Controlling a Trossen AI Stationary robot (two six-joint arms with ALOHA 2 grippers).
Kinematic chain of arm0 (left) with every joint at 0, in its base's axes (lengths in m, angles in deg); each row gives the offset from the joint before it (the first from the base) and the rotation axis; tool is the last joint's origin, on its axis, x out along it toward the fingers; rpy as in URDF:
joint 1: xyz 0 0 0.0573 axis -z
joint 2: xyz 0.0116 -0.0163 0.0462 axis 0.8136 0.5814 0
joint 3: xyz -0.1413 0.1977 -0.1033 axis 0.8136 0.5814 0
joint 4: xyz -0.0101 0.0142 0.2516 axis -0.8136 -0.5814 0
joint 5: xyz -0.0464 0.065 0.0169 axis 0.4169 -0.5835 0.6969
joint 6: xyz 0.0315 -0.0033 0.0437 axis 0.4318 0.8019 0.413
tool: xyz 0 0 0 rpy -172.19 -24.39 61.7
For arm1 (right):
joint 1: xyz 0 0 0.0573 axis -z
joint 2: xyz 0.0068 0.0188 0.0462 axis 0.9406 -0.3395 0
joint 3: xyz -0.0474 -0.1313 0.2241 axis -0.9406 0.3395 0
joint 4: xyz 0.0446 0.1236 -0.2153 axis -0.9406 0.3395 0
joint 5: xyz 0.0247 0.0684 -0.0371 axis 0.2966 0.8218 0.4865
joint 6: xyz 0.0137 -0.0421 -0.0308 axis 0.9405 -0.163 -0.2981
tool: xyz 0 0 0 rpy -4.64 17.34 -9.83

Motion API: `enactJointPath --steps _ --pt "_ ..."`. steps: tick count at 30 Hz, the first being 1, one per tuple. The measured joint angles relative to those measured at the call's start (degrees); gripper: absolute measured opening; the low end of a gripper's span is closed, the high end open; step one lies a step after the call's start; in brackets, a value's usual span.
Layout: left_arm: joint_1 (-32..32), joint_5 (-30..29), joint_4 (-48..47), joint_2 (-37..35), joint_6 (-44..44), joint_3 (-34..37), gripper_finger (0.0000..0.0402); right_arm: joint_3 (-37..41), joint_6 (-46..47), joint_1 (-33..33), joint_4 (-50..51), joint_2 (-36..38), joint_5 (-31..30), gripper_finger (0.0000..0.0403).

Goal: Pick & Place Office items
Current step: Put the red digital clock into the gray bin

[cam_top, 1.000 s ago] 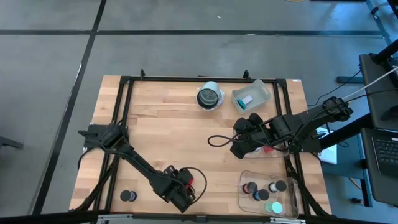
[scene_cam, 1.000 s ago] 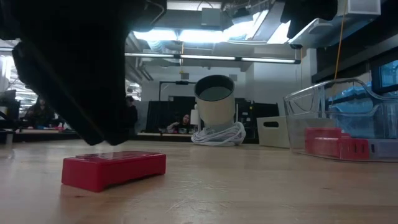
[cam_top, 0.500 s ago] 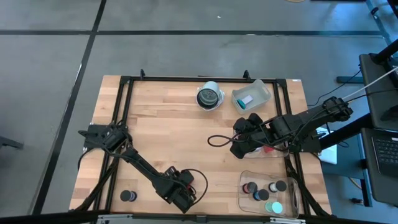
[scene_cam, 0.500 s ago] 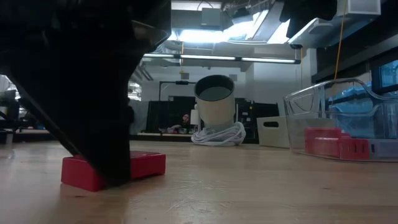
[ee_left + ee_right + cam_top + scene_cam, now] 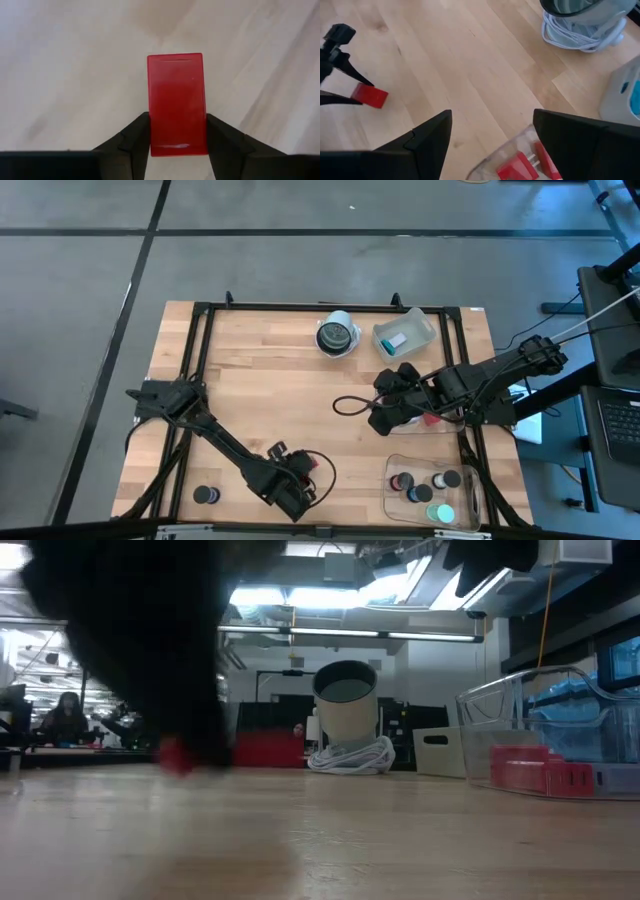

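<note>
From here my left gripper point(image 5: 177, 131) is pinched tight on a red block point(image 5: 176, 104), and the low view shows it lifted clear of the table point(image 5: 260, 395) near the front edge. My right gripper point(image 5: 492, 135) is spread wide, empty, parked over a clear bin point(image 5: 515, 150) with more red blocks inside.

Red block point(image 5: 369, 95) in far tool point(image 5: 351, 96), red pieces point(image 5: 516, 168) possibly binned

Wooden table point(image 5: 270, 390), clear bins point(image 5: 432, 489), black disc point(image 5: 206, 495)
</note>
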Motion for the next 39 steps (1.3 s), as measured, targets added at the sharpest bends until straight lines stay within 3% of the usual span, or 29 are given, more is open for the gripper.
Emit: enactJointPath --steps 5,9,15,23,33,39 --pt "0.0 -9.08 -0.06 -3.9 6.52 -0.05 0.0154 0.0 2.82 0.0 -2.23 0.0 0.39 0.0284" --pt "0.2 -19.66 0.11 -7.93 14.46 -0.07 0.0155 0.0 5.89 0.0 -3.94 0.0 1.72 0.0284" --pt "-0.66 -33.54 1.28 -12.17 26.89 -0.09 0.0159 0.0 2.54 0.0 -16.63 0.0 4.26 0.0284" --pt "-3.16 -40.78 4.03 -13.64 37.87 -0.09 0.0157 0.0 -1.06 0.01 -31.08 0.0 6.28 0.0284" --pt "-4.86 -47.82 18.27 -13.64 62.02 -0.09 0.0157 0.0 0.7 0.15 -31.28 0.0 4.65 0.031" --pt "-7.54 -48.02 27.7 -13.64 73.19 -0.09 0.0156 0.0 -0.29 0.15 -31.28 0.0 6.0 0.0317"
